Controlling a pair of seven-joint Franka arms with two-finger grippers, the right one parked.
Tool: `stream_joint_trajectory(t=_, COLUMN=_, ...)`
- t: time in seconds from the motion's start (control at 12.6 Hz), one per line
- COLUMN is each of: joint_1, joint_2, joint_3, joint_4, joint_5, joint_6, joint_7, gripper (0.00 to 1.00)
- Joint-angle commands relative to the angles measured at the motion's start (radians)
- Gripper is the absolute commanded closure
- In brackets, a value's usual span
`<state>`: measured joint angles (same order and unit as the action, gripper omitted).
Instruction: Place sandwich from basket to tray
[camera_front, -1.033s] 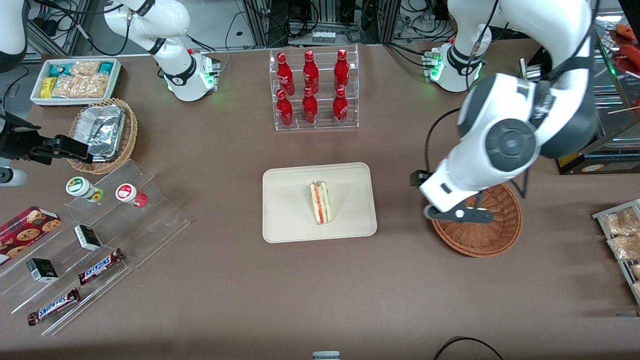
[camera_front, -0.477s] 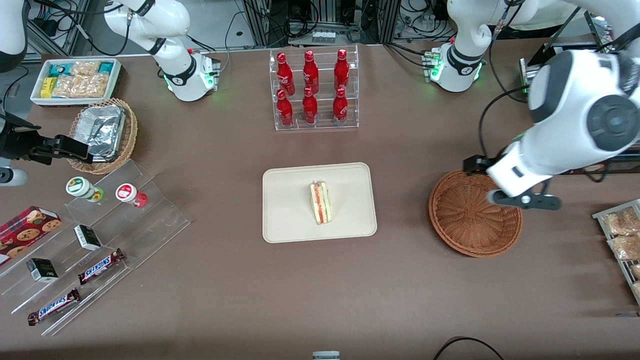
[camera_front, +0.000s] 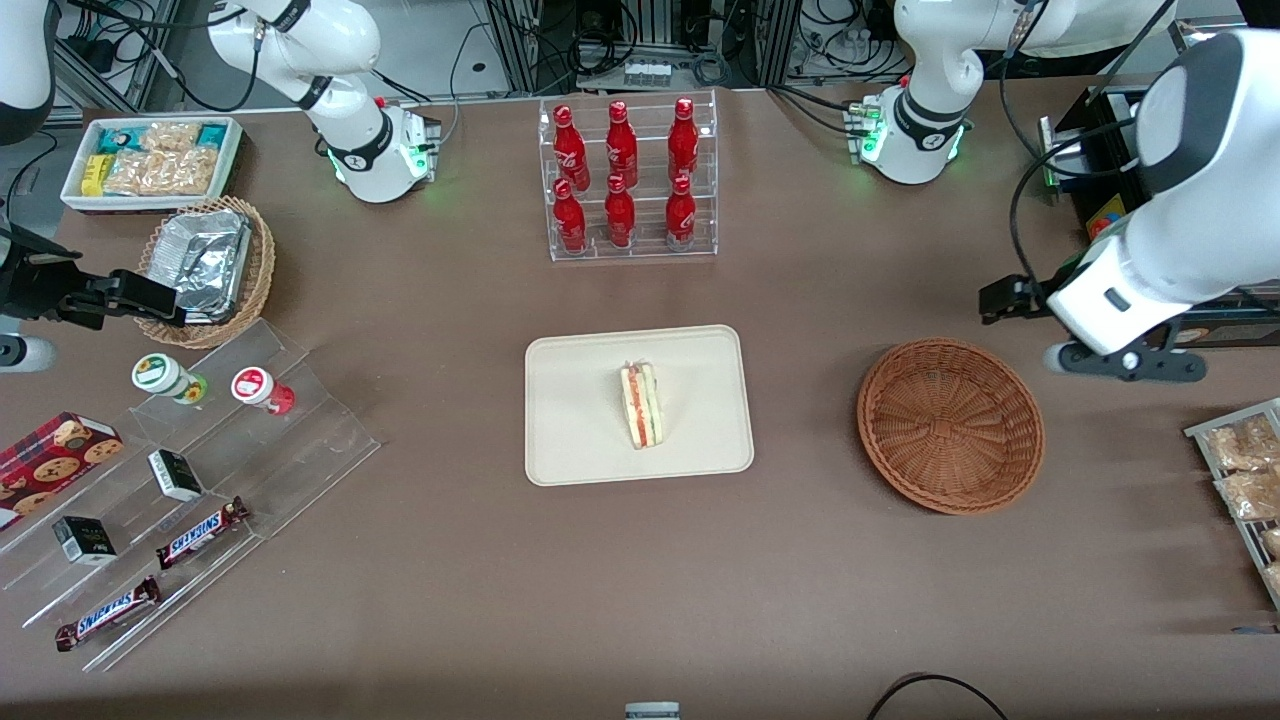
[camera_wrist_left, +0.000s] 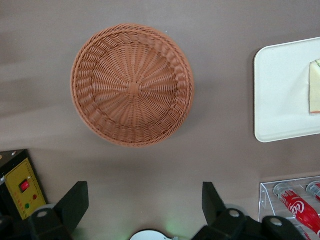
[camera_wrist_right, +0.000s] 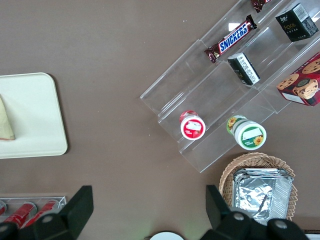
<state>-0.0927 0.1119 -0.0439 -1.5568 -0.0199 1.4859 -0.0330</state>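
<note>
The sandwich (camera_front: 641, 405) lies on the tray (camera_front: 580, 440). The tool (camera_wrist_left: 145, 200), wide open and holding nothing, hangs above the desk (camera_front: 800, 580) beside the basket (camera_front: 950, 425).

Sandwich (camera_front: 641, 405): cream bread w/ red + green filling stripes. Tray (camera_front: 580, 440): plain cream-beige. Basket (camera_front: 950, 426): reddish-brown wicker, radial weave. Table (camera_front: 640, 580): brown. Gripper (camera_wrist_left: 145, 205): black fingers, above the table beside basket. Bottles (camera_front: 620, 170): red.
</note>
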Motion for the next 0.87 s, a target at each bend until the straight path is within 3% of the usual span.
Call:
stream_joint_trajectory(t=0.0, joint_1=0.042, joint_2=-0.067, joint_3=-0.014, joint_4=-0.046, joint_5=0.001, joint_6=-0.038, joint_7=0.027, gripper=0.0)
stream_joint_trajectory(t=0.24, joint_1=0.103, joint_2=-0.092, joint_3=-0.065, joint_4=-0.04, joint_5=-0.005, joint_6=-0.073, joint_7=0.027, gripper=0.0)
stream_joint_trajectory(t=0.79, joint_1=0.091, joint_2=-0.123, joint_3=-0.025, joint_4=-0.034, joint_5=-0.015, joint_6=-0.09, joint_7=0.022, gripper=0.0)
